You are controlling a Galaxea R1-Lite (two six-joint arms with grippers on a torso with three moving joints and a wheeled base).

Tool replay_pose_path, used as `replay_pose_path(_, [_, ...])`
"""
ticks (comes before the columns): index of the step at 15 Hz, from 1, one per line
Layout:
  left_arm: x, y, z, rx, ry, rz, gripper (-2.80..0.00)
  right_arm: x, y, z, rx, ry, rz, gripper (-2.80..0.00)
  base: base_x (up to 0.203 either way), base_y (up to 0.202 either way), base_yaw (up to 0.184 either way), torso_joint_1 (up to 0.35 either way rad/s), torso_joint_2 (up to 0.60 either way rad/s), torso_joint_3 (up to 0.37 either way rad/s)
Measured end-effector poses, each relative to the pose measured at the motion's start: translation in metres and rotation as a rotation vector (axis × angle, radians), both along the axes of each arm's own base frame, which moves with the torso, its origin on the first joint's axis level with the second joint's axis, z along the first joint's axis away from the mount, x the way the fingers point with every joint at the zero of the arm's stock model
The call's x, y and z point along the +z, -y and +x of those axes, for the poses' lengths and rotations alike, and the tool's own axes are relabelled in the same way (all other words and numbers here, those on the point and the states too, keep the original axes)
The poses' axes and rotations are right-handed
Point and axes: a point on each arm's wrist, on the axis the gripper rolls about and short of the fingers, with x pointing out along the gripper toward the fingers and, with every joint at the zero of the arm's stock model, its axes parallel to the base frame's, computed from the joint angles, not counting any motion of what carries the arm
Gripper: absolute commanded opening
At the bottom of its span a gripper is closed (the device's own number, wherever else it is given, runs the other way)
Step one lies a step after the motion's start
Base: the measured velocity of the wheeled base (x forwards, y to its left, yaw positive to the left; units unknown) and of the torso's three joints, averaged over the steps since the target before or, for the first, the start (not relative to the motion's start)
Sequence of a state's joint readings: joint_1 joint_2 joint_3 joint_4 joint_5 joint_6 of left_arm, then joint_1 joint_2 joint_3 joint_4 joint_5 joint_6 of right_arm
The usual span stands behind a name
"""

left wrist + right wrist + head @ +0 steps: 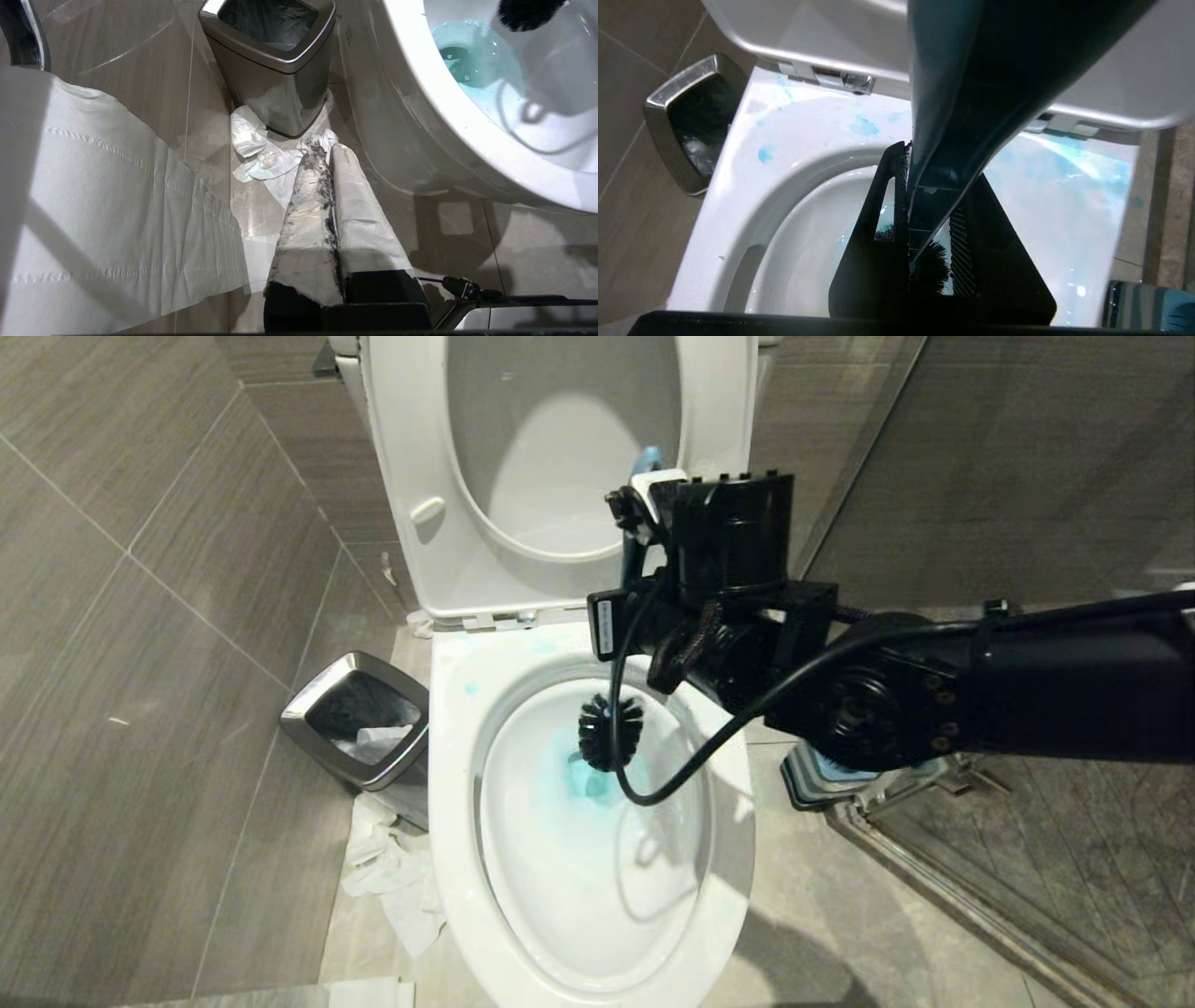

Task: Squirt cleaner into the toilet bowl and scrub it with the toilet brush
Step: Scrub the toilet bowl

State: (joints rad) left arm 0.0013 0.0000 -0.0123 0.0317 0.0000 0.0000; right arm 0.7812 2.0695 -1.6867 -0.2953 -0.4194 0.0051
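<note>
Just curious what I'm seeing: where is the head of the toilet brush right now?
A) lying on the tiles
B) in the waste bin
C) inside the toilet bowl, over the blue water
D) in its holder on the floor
C: the toilet brush has its black bristles inside the toilet bowl, just above the blue cleaner, with the right gripper closed on its handle.

The toilet bowl (448, 859) is a glossy white oval with its seat and lid tipped up behind it, lying directly under the right gripper (924, 224). The cleaner (583, 775) shows as turquoise liquid pooled in the drain below that gripper, with pale blue smears (861, 126) across the rear rim just ahead of it. The toilet brush (611, 733) hangs upright, its slate-blue handle clamped between the gripper's black fingers (873, 233), the round black bristle head just beneath them, inside the bowl at the edge of the blue pool.
</note>
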Motion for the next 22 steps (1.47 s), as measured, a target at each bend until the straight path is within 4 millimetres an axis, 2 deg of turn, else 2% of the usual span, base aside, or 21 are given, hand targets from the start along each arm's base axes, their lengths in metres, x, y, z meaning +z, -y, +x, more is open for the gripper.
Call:
replay_pose_path(4, [0.000,0.000,0.000,0.000,0.000,0.000,-2.80,-0.037,-0.023,0.025,0.006,-0.032,-0.050,-2.80,0.000,0.000,0.000,0.000,0.00,0.000])
replay_pose_path(10, [0.000,0.000,0.000,0.000,0.000,0.000,-2.80,-0.069,-0.042,0.062,-0.012,0.004,-0.117,-2.80,0.000,0.000,0.000,0.000,0.00,0.000])
replay_pose_path(16, [0.000,0.000,0.000,0.000,0.000,0.001,-2.80,-0.119,-0.051,0.079,-0.014,-0.049,-0.197,-2.80,0.000,0.000,0.000,0.000,0.00,0.000])
replay_pose_path(18, [0.000,0.000,0.000,0.000,0.000,0.000,-2.80,-0.122,-0.052,0.079,-0.010,-0.045,-0.221,-2.80,0.000,0.000,0.000,0.000,0.00,0.000])
replay_pose_path(19, [0.000,0.000,0.000,0.000,0.000,0.001,-2.80,-0.118,-0.053,0.078,-0.009,-0.027,-0.218,-2.80,0.000,0.000,0.000,0.000,0.00,0.000])
replay_pose_path(22, [0.000,0.000,0.000,0.000,0.000,0.001,-2.80,-0.082,-0.061,0.058,0.018,0.067,-0.175,-2.80,0.000,0.000,0.000,0.000,0.00,0.000])
